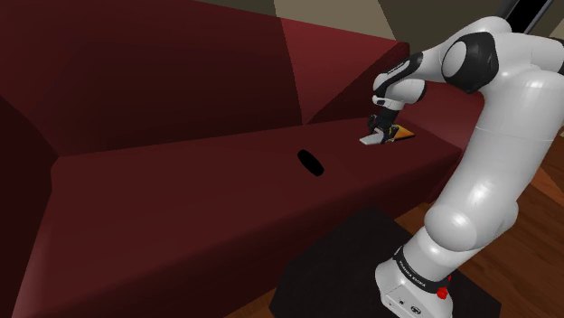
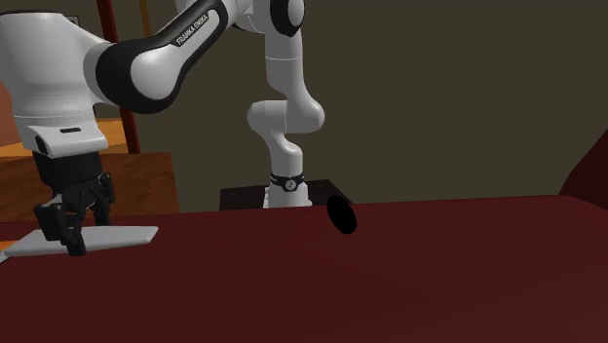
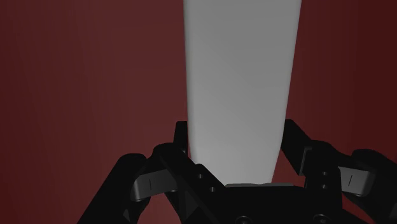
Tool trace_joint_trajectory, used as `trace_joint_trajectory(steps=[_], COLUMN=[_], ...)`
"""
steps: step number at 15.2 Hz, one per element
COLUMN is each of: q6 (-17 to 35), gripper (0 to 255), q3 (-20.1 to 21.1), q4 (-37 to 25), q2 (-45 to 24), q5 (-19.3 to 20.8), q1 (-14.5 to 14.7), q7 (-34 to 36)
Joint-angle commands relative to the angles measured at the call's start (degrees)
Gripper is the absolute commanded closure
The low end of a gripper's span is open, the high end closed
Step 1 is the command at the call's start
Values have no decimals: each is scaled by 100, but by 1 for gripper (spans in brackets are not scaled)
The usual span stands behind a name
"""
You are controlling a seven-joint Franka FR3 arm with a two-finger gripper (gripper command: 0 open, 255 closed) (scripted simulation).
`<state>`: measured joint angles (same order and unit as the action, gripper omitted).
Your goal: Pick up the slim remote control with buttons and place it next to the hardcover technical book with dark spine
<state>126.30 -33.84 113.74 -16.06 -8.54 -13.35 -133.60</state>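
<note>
Nearest in shoulder view, black oval thing (image 1: 310, 163) alone mid-seat on dark red sofa (image 1: 181, 208), well apart from the work. Further along, gripper (image 1: 378, 131) low over grey-white remote (image 1: 371, 140), fingers (image 3: 181, 137) pressed against both long edges, clasping it. Remote flat on seat cushion, not lifted. Just beyond, touching or nearly so, orange-topped book (image 1: 404, 133) with dark side. Reads as set-down step, remote already beside book. Next: open up enough to clear the edges, back straight off, no dragging remote or nudging book.
</note>
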Motion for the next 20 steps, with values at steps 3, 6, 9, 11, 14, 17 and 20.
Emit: trace_joint_trajectory(steps=[3, 6, 9, 11, 14, 17, 20], q6=[5, 4, 5, -160, -631, -631, -631], gripper=[255, 0, 0, 0, 0, 0, 0], q3=[1, 1, 1, -30, -92, -91, -91], q4=[1, 0, 0, -75, -330, -330, -330], q2=[-1, -2, -2, 105, 368, 369, 368], q5=[-2, -2, -2, 78, 273, 273, 273], q1=[-1, -1, -1, 29, 97, 96, 96], q7=[-1, -1, -1, 52, 182, 183, 183])
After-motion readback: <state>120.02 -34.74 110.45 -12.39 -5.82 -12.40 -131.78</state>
